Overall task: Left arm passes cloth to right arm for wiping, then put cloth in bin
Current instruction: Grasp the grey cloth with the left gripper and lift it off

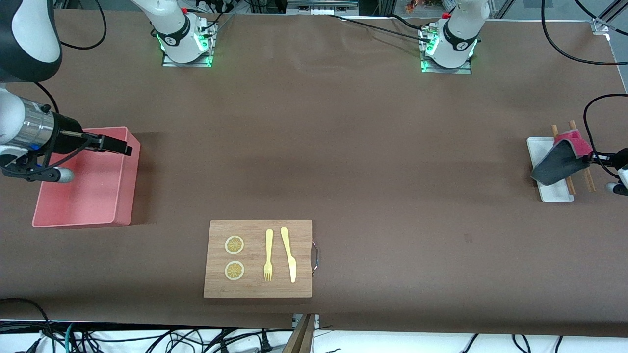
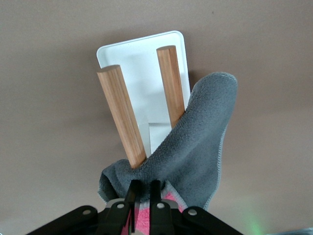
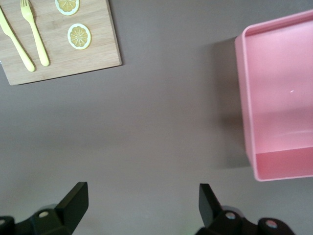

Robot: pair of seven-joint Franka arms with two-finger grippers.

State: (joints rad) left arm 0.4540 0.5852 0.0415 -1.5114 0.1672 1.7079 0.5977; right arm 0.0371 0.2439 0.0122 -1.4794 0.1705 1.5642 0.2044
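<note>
The cloth (image 1: 559, 162), dark grey outside and pink-red inside, is draped over the white tray (image 1: 554, 195) and two wooden sticks (image 1: 571, 125) at the left arm's end of the table. My left gripper (image 1: 594, 158) is closing on a fold of the cloth (image 2: 195, 147); in the left wrist view its gripper (image 2: 143, 188) pinches grey fabric with pink showing beneath. The pink bin (image 1: 122, 186) stands at the right arm's end. My right gripper (image 1: 117, 145) hangs open and holding nothing above the bin's rim, and the right wrist view shows its gripper (image 3: 142, 196) over bare table beside the bin (image 3: 274, 98).
A wooden cutting board (image 1: 303, 231) with two lemon slices, a yellow fork (image 1: 268, 255) and a yellow knife (image 1: 289, 254) lies near the front camera, mid-table. It also appears as the board (image 3: 98, 51) in the right wrist view. The tray (image 2: 142, 54) holds the sticks (image 2: 120, 112).
</note>
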